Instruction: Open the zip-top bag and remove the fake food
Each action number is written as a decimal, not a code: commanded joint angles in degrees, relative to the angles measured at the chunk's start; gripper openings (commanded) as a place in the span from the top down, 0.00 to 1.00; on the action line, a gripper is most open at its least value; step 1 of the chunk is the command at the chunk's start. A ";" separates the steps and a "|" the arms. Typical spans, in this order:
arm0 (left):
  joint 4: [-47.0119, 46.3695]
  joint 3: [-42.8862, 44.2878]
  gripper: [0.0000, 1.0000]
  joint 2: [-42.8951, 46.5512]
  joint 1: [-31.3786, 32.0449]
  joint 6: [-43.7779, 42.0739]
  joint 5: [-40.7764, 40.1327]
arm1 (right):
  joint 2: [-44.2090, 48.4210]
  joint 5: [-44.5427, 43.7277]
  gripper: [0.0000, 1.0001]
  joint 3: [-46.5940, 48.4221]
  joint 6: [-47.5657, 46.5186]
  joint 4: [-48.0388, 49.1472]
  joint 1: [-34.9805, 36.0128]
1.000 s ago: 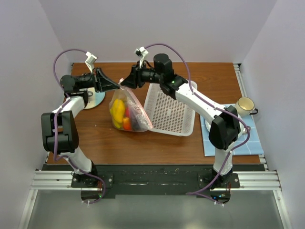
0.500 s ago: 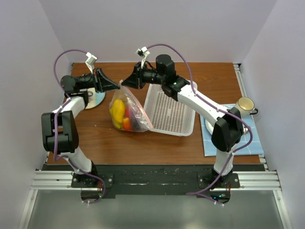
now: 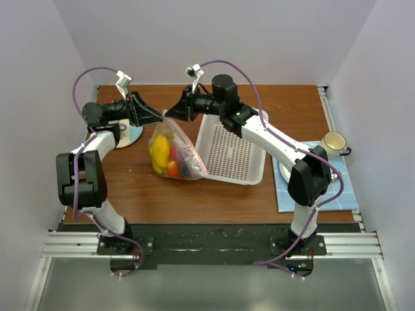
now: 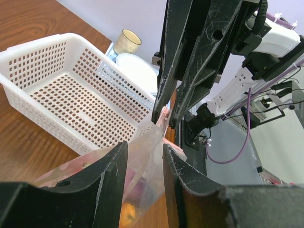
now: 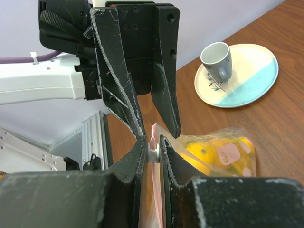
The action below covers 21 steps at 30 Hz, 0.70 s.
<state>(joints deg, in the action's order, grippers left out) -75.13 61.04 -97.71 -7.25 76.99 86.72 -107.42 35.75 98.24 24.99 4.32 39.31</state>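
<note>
Left jaws have just parted, loosing the bag (image 3: 170, 150); right jaws pinch its strip (image 5: 155, 135), so opening likely needs a regrip.

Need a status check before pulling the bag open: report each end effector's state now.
Left end effector: open, the zip-top bag film between its jaws.
Right end effector: closed on the zip-top bag's pink zipper edge.

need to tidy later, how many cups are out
2: cream ceramic mug on the blue mat, far right; white ceramic cup on the cream-and-blue plate, left. Some may be hidden.
</note>
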 commanded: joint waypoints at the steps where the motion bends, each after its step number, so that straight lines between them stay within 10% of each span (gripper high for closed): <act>1: -33.50 3.12 0.59 0.15 0.13 -0.79 9.44 | 2.21 2.39 0.96 2.57 1.46 1.22 -0.20; 12: -33.50 4.62 0.84 -1.34 2.76 0.00 9.87 | 1.42 3.10 0.97 3.19 1.90 0.87 -0.11; 21: -33.50 3.03 0.70 -1.87 3.29 0.53 10.75 | 1.33 3.54 0.99 3.28 1.37 0.52 -0.11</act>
<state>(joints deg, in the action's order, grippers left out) -75.18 64.03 -98.96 -4.49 77.23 86.32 -107.42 37.28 98.70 26.02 3.44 39.07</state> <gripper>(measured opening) 0.237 0.137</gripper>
